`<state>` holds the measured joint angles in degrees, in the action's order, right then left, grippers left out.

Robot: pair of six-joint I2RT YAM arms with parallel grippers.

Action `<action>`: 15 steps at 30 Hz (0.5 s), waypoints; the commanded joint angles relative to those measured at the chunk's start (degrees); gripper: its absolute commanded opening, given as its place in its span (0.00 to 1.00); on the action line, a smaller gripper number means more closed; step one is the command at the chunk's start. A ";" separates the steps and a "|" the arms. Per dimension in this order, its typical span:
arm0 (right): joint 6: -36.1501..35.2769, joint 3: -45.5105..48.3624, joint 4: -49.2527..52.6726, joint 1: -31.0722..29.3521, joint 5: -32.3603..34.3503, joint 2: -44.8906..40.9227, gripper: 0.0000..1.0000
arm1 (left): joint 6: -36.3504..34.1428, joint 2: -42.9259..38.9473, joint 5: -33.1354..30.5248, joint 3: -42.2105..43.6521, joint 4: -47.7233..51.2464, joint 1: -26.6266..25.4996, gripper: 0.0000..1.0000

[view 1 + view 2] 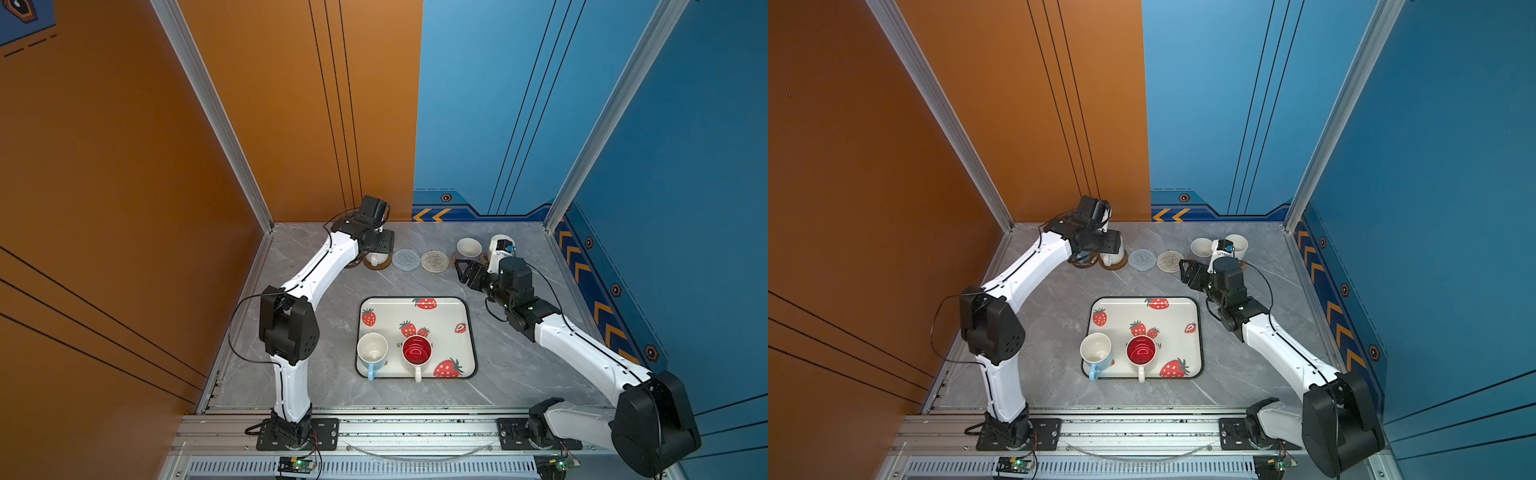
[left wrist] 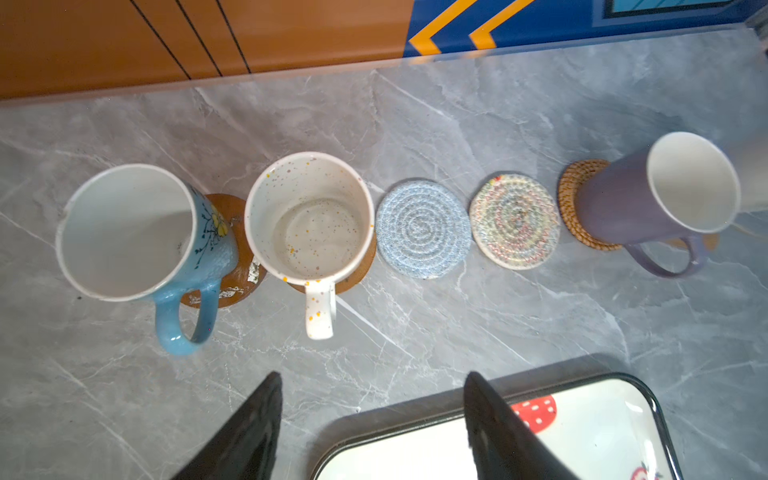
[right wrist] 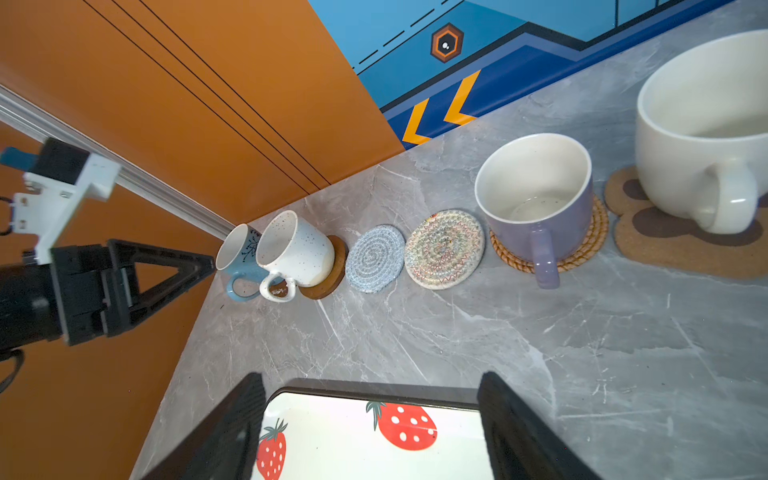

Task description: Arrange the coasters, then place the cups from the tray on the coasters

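**My left hand point(image 2: 372, 380) open and empty by the row of cups**

My left hand has its fingers point(image 2: 249, 428) well apart with nothing between them, only bare table point(image 2: 415, 332) and the tray's edge under the gap. It hangs on the tray point(image 1: 390, 316) side of the row, roughly facing the speckled white cup point(image 2: 309, 216). In the right wrist view its tip looks close to the flowered blue cup point(image 2: 129, 232), though that may just be the angle. My right hand point(image 3: 372, 382) is spread wide too and grips nothing, hanging near the far rim of the tray.

Along the far edge of the table, from my left: the flowered blue cup stands on a brown disc point(image 2: 239, 278), and the speckled white cup on a second brown disc point(image 2: 357, 276). Next the grey woven coaster point(image 2: 422, 228) and the cream woven coaster point(image 2: 515, 222) lie uncovered. The lavender cup point(image 2: 623, 208) sits on the tan woven coaster point(image 2: 569, 195), and the plain white cup point(image 3: 706, 124) on the paw-print coaster point(image 3: 673, 249). On the tray, near its front edge, the plain blue cup point(image 1: 372, 349) and the red-lined cup point(image 1: 417, 351) stand side by side, handles toward me
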<state>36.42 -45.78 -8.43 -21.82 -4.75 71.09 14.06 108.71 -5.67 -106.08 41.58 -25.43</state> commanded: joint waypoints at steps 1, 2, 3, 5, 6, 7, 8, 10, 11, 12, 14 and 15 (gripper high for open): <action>-1.00 -1.68 2.40 -1.06 1.31 -0.86 0.79 | -2.72 -5.73 -4.44 3.43 0.61 -3.13 0.72; -1.00 -1.68 2.49 -1.32 1.42 -1.02 0.79 | -3.10 -7.03 -5.65 4.31 0.60 -4.03 0.73; -1.09 -1.75 2.60 -1.61 1.61 -1.17 0.79 | -3.76 -8.57 -6.84 5.47 0.63 -5.25 0.74; -1.28 -1.77 2.92 -2.14 2.01 -1.54 0.79 | -4.54 -11.30 -8.78 7.49 0.61 -7.35 0.75; -1.31 -1.82 3.14 -2.39 2.20 -1.78 0.79 | -4.82 -12.81 -9.67 8.66 0.65 -8.43 0.76; -1.42 -1.79 3.32 -2.59 2.46 -1.97 0.79 | -4.99 -14.03 -10.55 9.67 0.63 -9.33 0.77; -1.50 -1.77 3.50 -2.93 2.63 -2.13 0.79 | -5.01 -15.47 -11.60 10.85 0.60 -10.27 0.77; -1.66 -1.86 3.90 -3.41 3.05 -2.68 0.79 | -4.65 -18.28 -13.12 13.22 0.56 -11.90 0.78; -1.70 -1.83 4.05 -3.63 3.24 -2.95 0.79 | -4.28 -19.99 -13.62 14.56 0.60 -12.63 0.78; -1.72 -1.86 4.25 -3.90 3.50 -3.19 0.79 | -3.50 -21.66 -13.99 15.97 0.60 -13.20 0.78; -1.96 -1.94 4.62 -4.39 4.05 -3.63 0.79 | -2.15 -24.97 -14.22 18.86 0.53 -13.96 0.78; -1.95 -1.96 4.77 -4.76 4.43 -3.84 0.79 | -1.20 -26.87 -14.72 20.49 0.45 -14.41 0.79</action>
<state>35.83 -45.95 -5.45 -25.71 -2.66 68.84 10.90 86.11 -17.02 -88.66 41.52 -39.16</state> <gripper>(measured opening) 0.790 0.786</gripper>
